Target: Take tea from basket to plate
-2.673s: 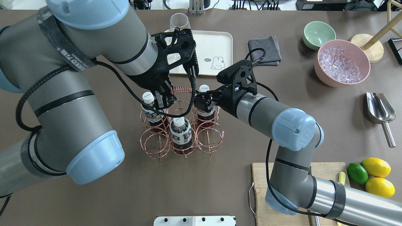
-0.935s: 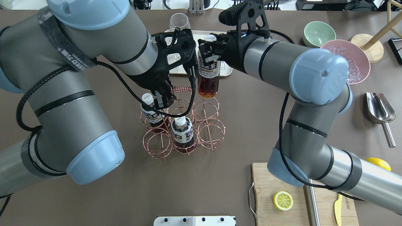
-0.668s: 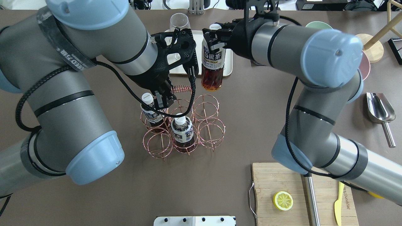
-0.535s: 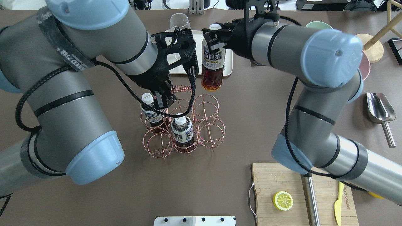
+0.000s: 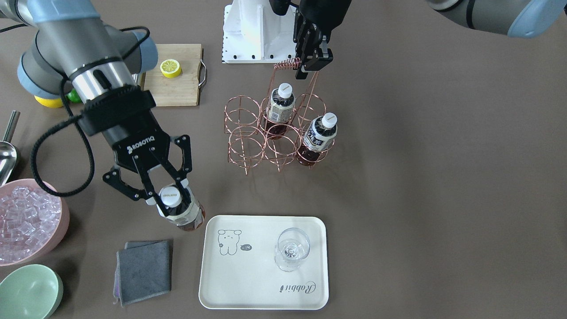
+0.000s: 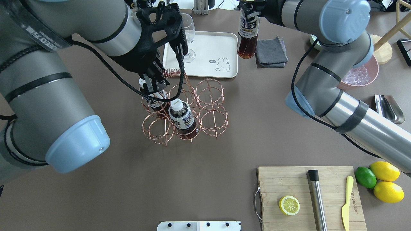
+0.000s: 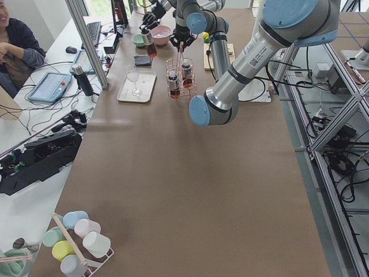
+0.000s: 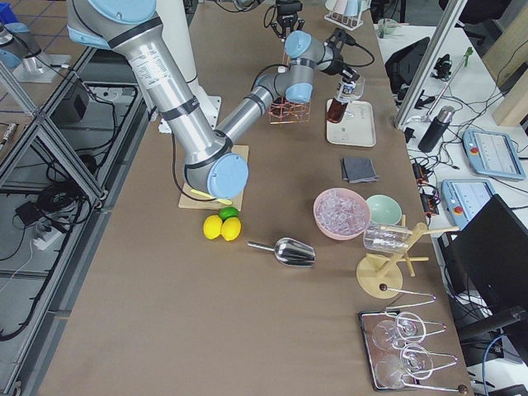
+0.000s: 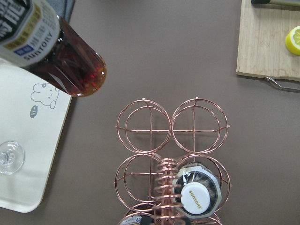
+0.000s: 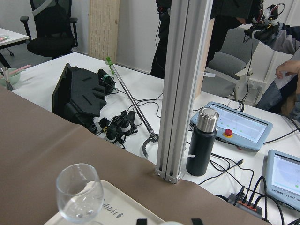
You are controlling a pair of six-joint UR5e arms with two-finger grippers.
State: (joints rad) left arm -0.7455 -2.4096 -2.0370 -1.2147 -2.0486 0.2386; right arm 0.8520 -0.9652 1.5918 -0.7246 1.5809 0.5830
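My right hand (image 5: 170, 198): clenched round the neck of the tea (image 5: 188, 217), just under its white cap.
Tea: hangs from that hand, lifted off the counter (image 5: 421, 186), just beside the plate's short edge and near the grey cloth (image 5: 144, 270); not on the plate.
My left hand (image 5: 310, 64): clamped on one end of the basket's coiled handle.
Basket (image 5: 241, 133): two matching bottles (image 5: 280, 104) stand in two of its ring cells.
Plate (image 5: 261, 288): lies flat on the counter with a stemmed glass (image 5: 291, 250) upright on it.
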